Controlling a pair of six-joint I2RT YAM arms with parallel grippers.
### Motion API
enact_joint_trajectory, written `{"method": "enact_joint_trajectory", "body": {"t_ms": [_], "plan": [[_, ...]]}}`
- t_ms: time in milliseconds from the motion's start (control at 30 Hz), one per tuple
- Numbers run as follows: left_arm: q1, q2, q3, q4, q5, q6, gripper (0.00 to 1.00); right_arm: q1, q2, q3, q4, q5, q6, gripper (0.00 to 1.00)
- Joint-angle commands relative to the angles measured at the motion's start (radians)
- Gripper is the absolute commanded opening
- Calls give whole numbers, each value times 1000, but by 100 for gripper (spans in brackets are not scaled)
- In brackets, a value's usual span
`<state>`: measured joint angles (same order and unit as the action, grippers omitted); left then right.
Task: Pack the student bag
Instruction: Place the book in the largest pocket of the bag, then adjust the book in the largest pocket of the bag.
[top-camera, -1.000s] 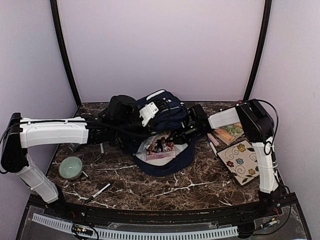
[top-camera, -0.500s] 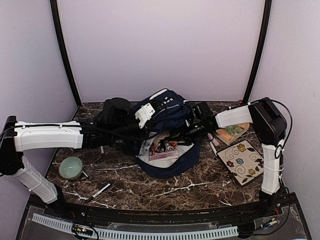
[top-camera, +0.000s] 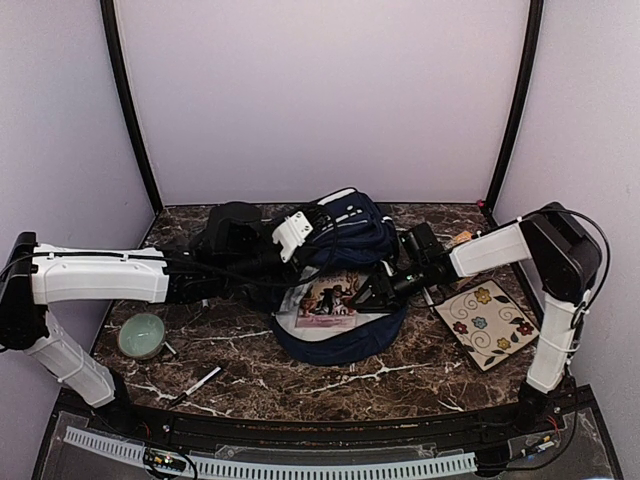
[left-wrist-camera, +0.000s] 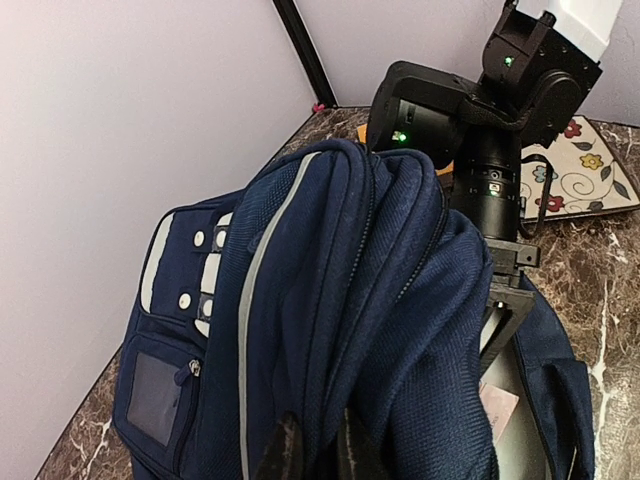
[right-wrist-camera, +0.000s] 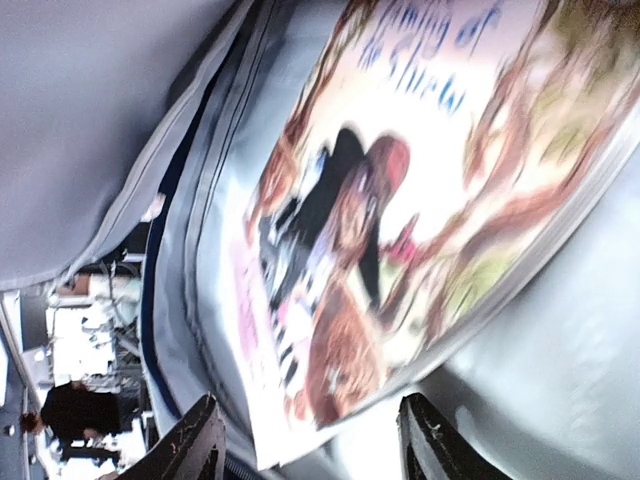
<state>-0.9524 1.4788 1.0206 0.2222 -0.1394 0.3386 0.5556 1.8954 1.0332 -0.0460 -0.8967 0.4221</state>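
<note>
Two arms reach across a dark marble table (top-camera: 400, 378) to the student bag (top-camera: 345, 228), which lies at the back middle. A picture book (top-camera: 328, 297) rests half inside the bag, on its lower flap. My left gripper (left-wrist-camera: 318, 452) is pinched tight on the bag's upper fabric, lifting the mouth open. My right gripper (top-camera: 374, 291) sits at the book's right edge, fingers spread wide, gripping nothing. In my judgement, the book should slide in flat and slowly while my left arm holds the opening high.
</note>
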Motion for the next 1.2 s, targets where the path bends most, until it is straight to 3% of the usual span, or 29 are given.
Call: {"method": "enact_joint_trajectory", "body": {"t_ms": [0, 67, 100, 167, 433, 633, 767, 1000, 1167], "plan": [[0, 4, 2, 158, -52, -36, 0, 25, -73, -78, 156, -94, 14, 59], [0, 24, 6, 155, -56, -51, 0, 41, -96, -77, 111, -94, 14, 59], [0, 33, 8, 155, -55, -59, 0, 46, -108, -77, 85, -75, 23, 47], [0, 46, 8, 163, -58, -75, 0, 61, -126, -81, 32, -17, -30, 37], [0, 46, 12, 196, -64, -89, 0, 75, -118, -66, -106, 3, -199, 15], [0, 36, 38, 153, -55, -82, 0, 141, -211, -37, -279, 175, -443, 25], [0, 35, 37, 152, -59, -73, 0, 208, -251, -32, -384, 292, -574, 26], [0, 23, 40, 150, -65, -63, 0, 303, -231, 18, -543, 315, -811, 18], [1, 14, 45, 124, -30, -79, 0, 315, -279, 111, -540, 445, -882, 14]]}}
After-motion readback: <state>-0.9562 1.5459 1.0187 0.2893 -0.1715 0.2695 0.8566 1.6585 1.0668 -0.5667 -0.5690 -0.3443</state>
